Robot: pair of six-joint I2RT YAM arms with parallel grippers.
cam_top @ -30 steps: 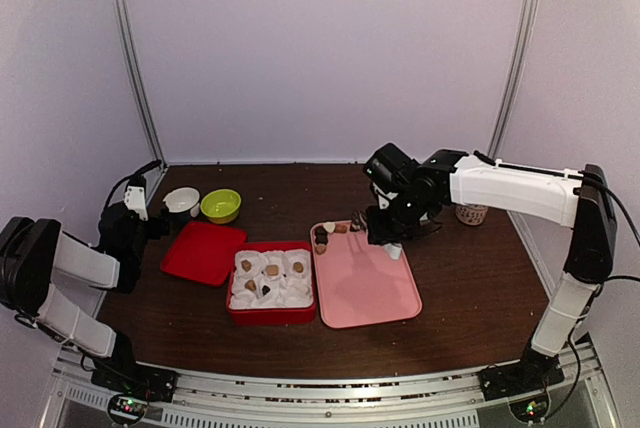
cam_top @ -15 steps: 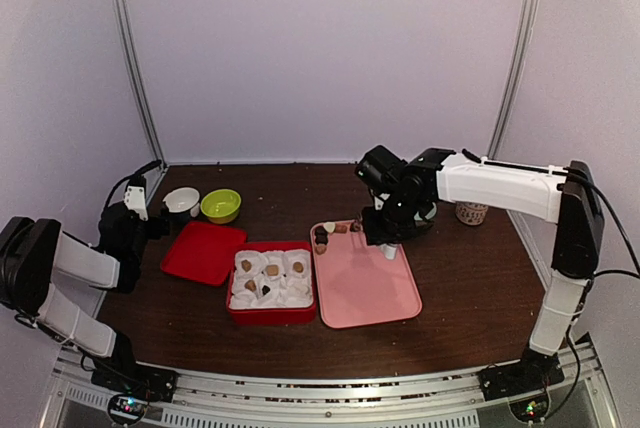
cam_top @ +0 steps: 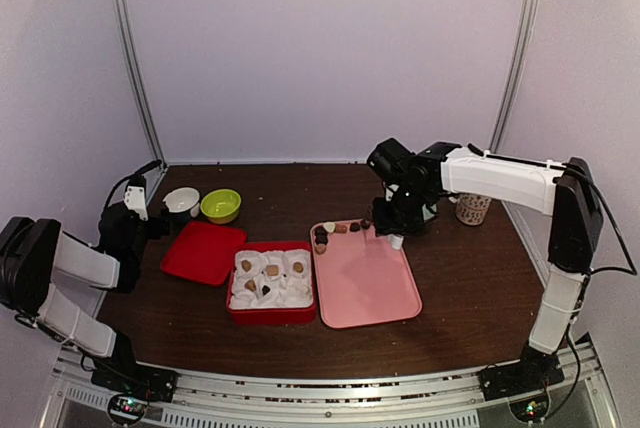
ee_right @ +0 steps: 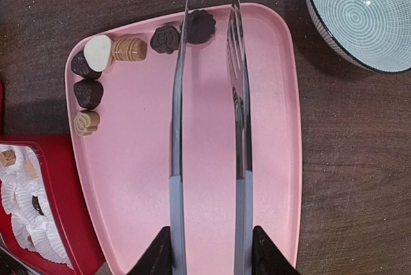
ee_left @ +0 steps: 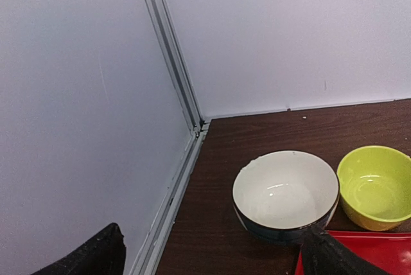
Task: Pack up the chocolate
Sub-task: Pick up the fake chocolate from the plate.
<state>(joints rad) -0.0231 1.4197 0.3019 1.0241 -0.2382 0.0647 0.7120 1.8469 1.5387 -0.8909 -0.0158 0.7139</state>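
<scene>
1. Our right pincer (ee_right: pixel 209 257) is pinching the long metal tongs (ee_right: pixel 239 114), with one finger pressed on each arm. The two blades stick straight out ahead of it, with a gap between them.
2. The chocolate (ee_right: pixel 130 48) sits in a bent row on the pink tray (ee_right: pixel 270 178), out by the tong tips and off to one side. A dark flower-shaped piece (ee_right: pixel 199 26) lies between the blades, very close to one of them. We think this is the piece to grab next.
3. More pieces sit in the white paper cups (cam_top: pixel 270 278) of the red box (cam_top: pixel 272 316). The box is beside the tray, back and to the side of this pincer.
4. Our left pincer (ee_left: pixel 212 254) is spread wide and holds nothing. A white bowl (ee_left: pixel 286 195) and a green bowl (ee_left: pixel 376 185) sit just ahead of it.
5. The dark piece is not in the middle of the gap. If we squeeze now, one blade may hit first and push it away.
6. It has a brown neighbour (ee_right: pixel 165 38) right beside it. That blade could bump it out of the row.
7. We cannot tell how high the tips are. If they are too high, they may close on air.
8. If we squeeze too hard, the little piece may pop out or get dented.
9. If we squeeze too softly, it may fall on the way to the box.
10. A patterned bowl (ee_right: pixel 366 11) stands near the tips on the other side. A wide swing could knock it.
</scene>
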